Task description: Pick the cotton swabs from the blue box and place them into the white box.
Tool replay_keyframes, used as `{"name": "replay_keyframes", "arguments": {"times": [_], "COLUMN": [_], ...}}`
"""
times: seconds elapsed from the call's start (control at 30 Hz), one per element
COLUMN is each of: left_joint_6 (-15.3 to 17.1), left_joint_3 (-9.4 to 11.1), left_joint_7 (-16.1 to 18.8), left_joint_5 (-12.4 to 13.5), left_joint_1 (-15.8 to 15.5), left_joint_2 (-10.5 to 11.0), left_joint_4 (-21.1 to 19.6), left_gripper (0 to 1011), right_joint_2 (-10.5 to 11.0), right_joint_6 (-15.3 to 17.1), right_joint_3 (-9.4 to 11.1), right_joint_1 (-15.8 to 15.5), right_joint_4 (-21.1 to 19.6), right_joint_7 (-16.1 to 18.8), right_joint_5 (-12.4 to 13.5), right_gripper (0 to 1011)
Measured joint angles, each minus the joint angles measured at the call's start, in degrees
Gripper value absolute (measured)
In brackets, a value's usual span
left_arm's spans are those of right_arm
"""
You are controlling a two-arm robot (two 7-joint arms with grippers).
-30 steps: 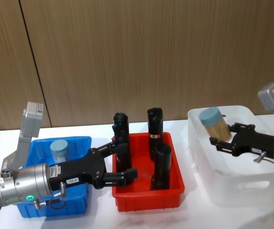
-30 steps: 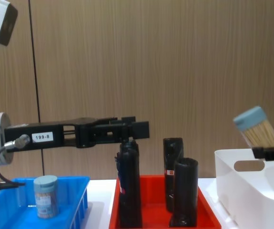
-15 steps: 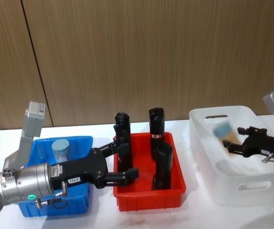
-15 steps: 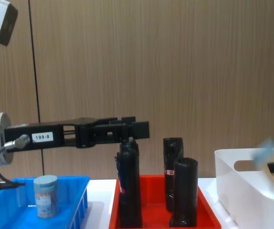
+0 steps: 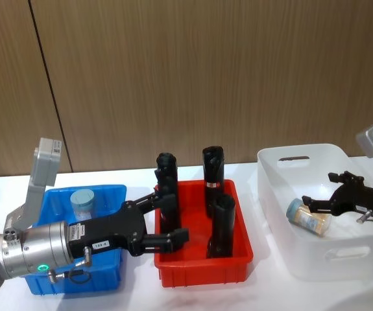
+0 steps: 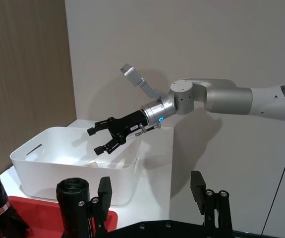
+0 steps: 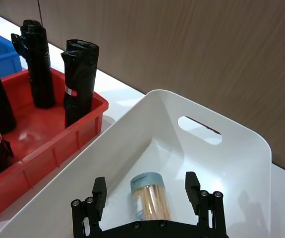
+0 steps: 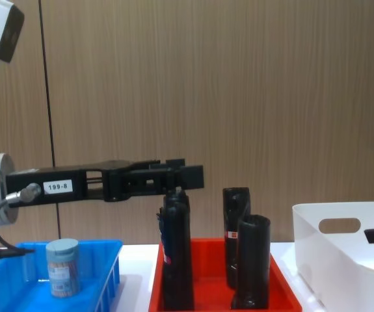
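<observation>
A wood-panelled wall (image 5: 205, 78) is backing a white counter (image 5: 264, 298) that is carrying three bins in a row. One jar of the cotton swabs (image 5: 308, 216) is lying on its side on the floor of the white box (image 5: 283, 253), which is standing just to the right of the red bin (image 5: 199, 269). A second jar (image 5: 82, 203) is standing upright in the blue box (image 5: 108, 262), just to the left of the red bin, so the task is judged partly done.

Likely faults: the lying jar is free to roll, and the right claw (image 5: 317, 189), if lifting away carelessly, could clip it or the white box's wall. The left claw (image 5: 170, 214) is sitting close above the black rolls (image 5: 212, 172) in the red bin. A low swing back toward the blue box could topple the nearest roll. The upright jar could also tip if it is gripped off-centre.

Pose: the right arm is reaching in from the side of the white box away from the red bin, its claw spread wide and empty just above the lying jar. The left arm is stretching level across the blue box, its claw also spread and empty over the red bin's left edge.
</observation>
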Motion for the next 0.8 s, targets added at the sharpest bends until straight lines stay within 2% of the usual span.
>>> {"name": "replay_keyframes", "arguments": {"times": [0.33, 0.5, 0.8], "left_joint_6": [0.0, -0.1, -0.59], "left_joint_3": [0.0, 0.12, 0.73], "left_joint_7": [0.03, 1.25, 7.3], "left_joint_5": [0.01, 0.39, 2.38], "left_joint_1": [0.0, 0.24, 1.51], "left_joint_2": [0.0, -0.04, -0.28], "left_joint_4": [-0.03, -0.42, -2.41], "left_gripper": [1004, 1004, 1004], "right_joint_2": [0.12, -0.05, -0.9], "right_joint_6": [-0.02, -0.19, -1.08], "right_joint_3": [-0.11, 0.0, 0.5], "right_joint_1": [-0.48, -1.46, -5.96], "right_joint_4": [-0.92, -2.21, -8.02], "right_joint_7": [-0.2, -1.14, -5.44], "right_joint_5": [-0.11, 0.02, 1.32], "right_gripper": [1002, 1002, 1002]}}
